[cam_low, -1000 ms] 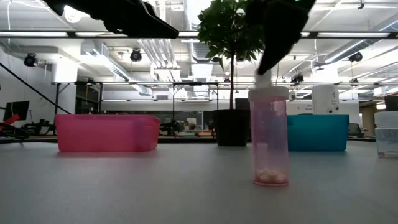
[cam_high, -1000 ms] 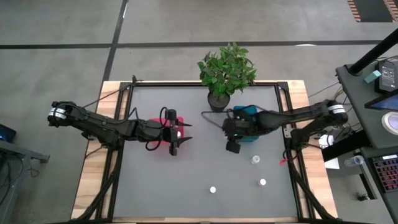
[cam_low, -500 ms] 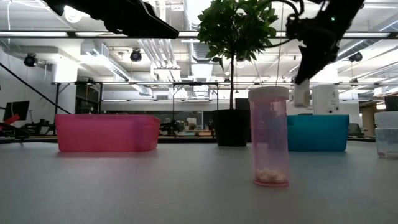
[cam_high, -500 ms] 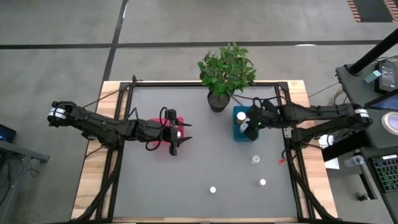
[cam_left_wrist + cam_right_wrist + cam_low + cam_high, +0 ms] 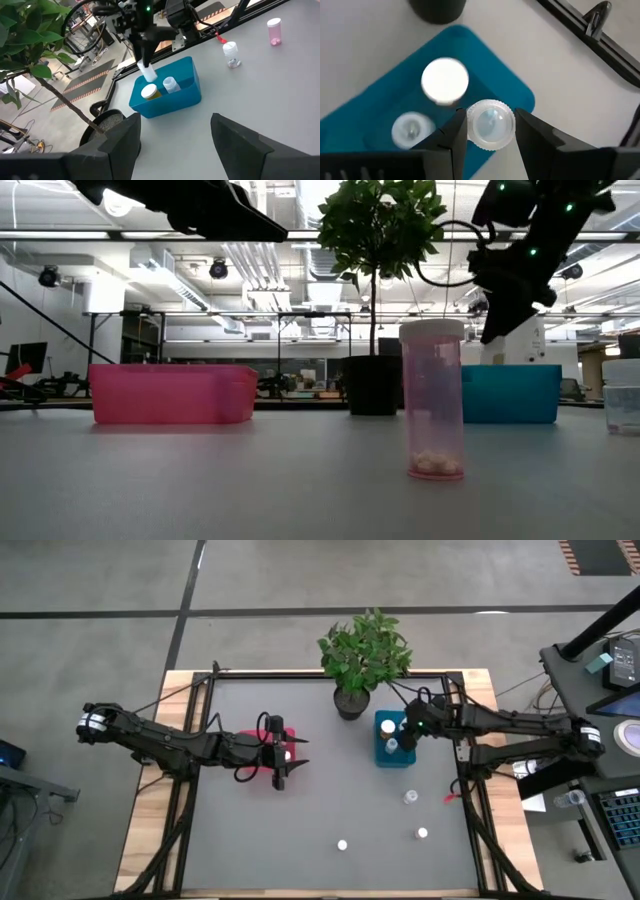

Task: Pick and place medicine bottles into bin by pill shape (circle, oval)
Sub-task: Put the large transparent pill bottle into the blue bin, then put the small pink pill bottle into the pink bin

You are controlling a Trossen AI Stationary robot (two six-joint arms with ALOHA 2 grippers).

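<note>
My right gripper (image 5: 405, 732) is shut on a small white-capped medicine bottle (image 5: 490, 125) above the teal-blue bin (image 5: 388, 752), over its right-hand rim. Two more bottles lie in that bin: one orange-tinted (image 5: 149, 92), one clear (image 5: 170, 84). My left gripper (image 5: 281, 756) hangs open over the red bin (image 5: 170, 393) with nothing between its fingers (image 5: 120, 145). Three bottles stand loose on the near right of the table: one clear (image 5: 410, 797), one (image 5: 422, 834), and a pink-tinted one (image 5: 433, 400). My right gripper pinches the bottle between its two fingers (image 5: 457, 132), one on each side of the round body at the ribbed cap (image 5: 506, 111). The fingers slant down from the table's right side. The bottle hangs tilted below them (image 5: 147, 73), lifted clear above the bin.
A dark pot with a green plant (image 5: 352, 700) stands just far-left of the teal bin. Black frame rails (image 5: 462, 740) run along the table's edges. The grey mat between the two bins and toward the near left edge is bare.
My right gripper has carried the bottle from the middle of the table toward the right and far edges, to above the teal bin, sinking a little and rolling as it went. It has stayed shut on the bottle.
</note>
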